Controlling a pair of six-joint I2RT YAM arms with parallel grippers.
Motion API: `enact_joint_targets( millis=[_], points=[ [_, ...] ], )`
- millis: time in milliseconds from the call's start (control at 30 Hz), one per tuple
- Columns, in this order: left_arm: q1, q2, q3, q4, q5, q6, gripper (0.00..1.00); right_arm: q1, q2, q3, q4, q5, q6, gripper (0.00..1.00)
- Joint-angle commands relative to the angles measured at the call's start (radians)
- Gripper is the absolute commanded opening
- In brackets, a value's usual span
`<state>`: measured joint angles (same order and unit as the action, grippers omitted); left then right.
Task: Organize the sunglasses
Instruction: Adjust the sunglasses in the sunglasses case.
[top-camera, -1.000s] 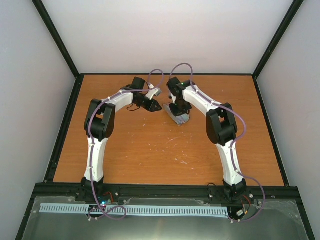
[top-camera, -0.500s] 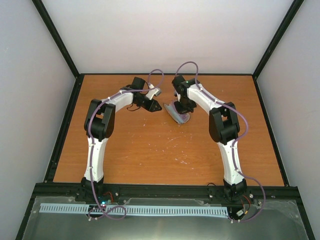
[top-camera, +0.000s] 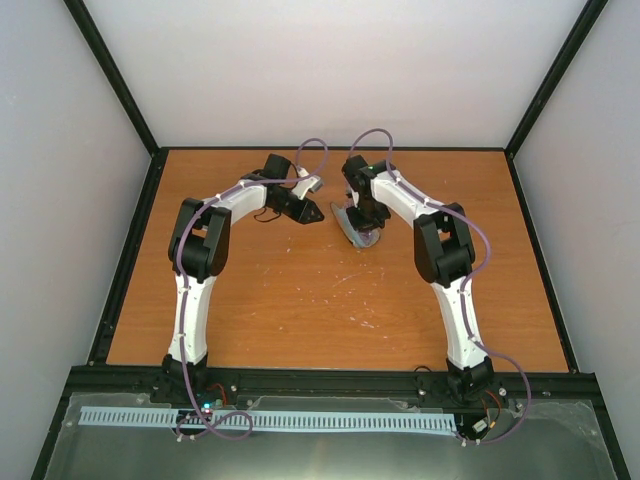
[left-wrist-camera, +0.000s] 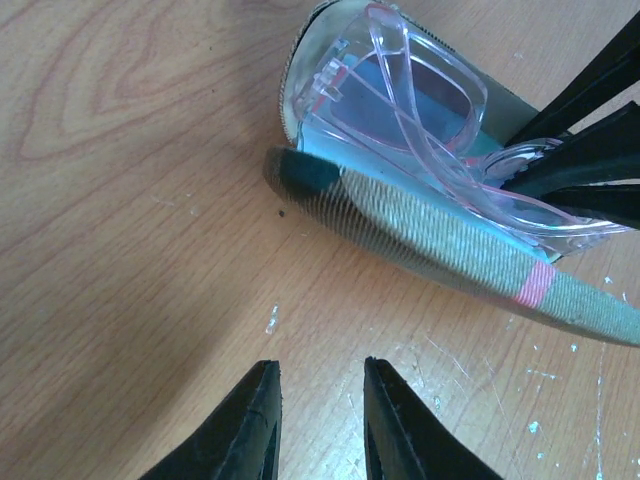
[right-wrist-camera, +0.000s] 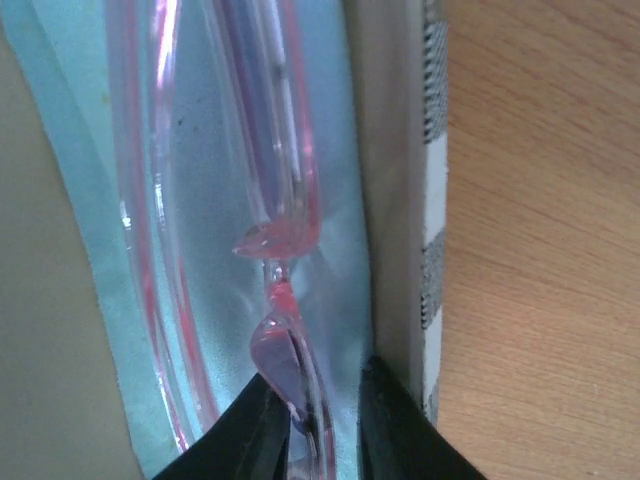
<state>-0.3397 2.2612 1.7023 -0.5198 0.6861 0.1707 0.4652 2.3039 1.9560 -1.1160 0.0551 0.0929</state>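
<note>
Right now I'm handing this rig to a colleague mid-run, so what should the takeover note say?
Left gripper: open, empty, over the table just short of the case.
Right gripper: opening at the sunglasses near the nose bridge, reaching into the open case.
Things: the sunglasses are in the case, over the blue cloth; I cannot tell if they are fully seated.
Done: sunglasses brought into the case.
Left: finish releasing, withdraw the right gripper, probably close the lid.
</note>
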Motion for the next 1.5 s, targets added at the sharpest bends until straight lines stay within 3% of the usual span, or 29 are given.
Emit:
enact_joint_targets(
  millis=[0,100,1067,1467],
  points=[
    [-0.008,-0.041,0.022,0.006,0.024,-0.012,0.25,-0.004,-0.013,-0.024,0.018,0.056,0.011,0.25],
    [-0.009,-0.042,0.02,0.006,0.023,-0.01,0.25,-0.017,-0.045,-0.049,0.04,0.062,0.024,0.31],
    [-0.01,-0.037,0.029,-0.003,0.021,-0.005,0.25,-0.105,-0.098,-0.125,0.113,-0.072,0.007,0.33],
    [-0.009,-0.038,0.031,-0.004,0.022,-0.004,0.25,-0.127,-0.133,-0.111,0.118,-0.069,-0.005,0.42]
  ],
)
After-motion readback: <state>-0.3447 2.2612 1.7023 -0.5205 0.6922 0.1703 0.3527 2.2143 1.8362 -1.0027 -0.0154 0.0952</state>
